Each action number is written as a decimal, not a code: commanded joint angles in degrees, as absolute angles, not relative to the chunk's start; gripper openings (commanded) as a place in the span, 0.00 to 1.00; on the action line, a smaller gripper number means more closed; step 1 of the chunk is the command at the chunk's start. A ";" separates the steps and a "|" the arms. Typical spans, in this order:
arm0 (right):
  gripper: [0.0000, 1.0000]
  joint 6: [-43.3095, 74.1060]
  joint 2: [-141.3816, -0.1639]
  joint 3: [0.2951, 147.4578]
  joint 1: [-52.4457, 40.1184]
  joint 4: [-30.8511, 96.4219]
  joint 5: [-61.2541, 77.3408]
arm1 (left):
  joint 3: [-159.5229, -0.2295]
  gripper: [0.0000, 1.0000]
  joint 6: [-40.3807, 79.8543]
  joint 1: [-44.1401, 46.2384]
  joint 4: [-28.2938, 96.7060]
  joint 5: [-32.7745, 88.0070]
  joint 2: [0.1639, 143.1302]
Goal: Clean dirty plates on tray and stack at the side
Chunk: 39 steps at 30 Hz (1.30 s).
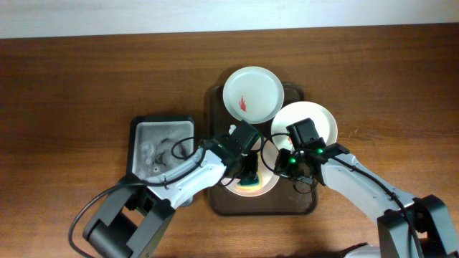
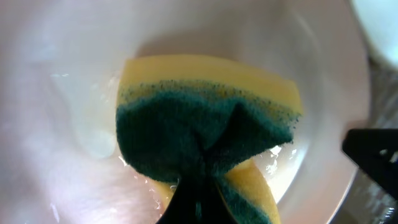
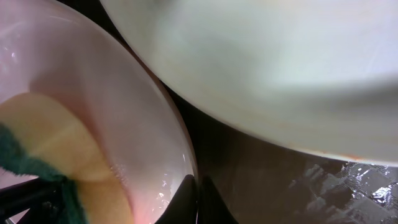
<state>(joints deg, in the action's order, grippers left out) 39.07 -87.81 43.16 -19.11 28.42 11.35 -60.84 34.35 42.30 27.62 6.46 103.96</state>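
Wooden table [image 1: 79, 72] under soft, even light.
Its dark brown grain fills most of the overhead view; a pale whitish strip [image 1: 215, 13] runs beyond its far edge, wall or floor unclear.

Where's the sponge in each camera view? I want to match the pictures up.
Overhead: the sponge is just below centre, largely hidden.
Left wrist: the sponge fills the middle, green side facing the camera.
Right wrist: the sponge sits in the bottom left corner.
Shared landmark: the white near plate that it lies on.
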 commanded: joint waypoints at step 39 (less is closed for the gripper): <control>0.13 18.35 -92.14 43.53 -19.16 21.19 19.86 | -50.98 0.00 11.86 7.64 41.65 1.98 81.62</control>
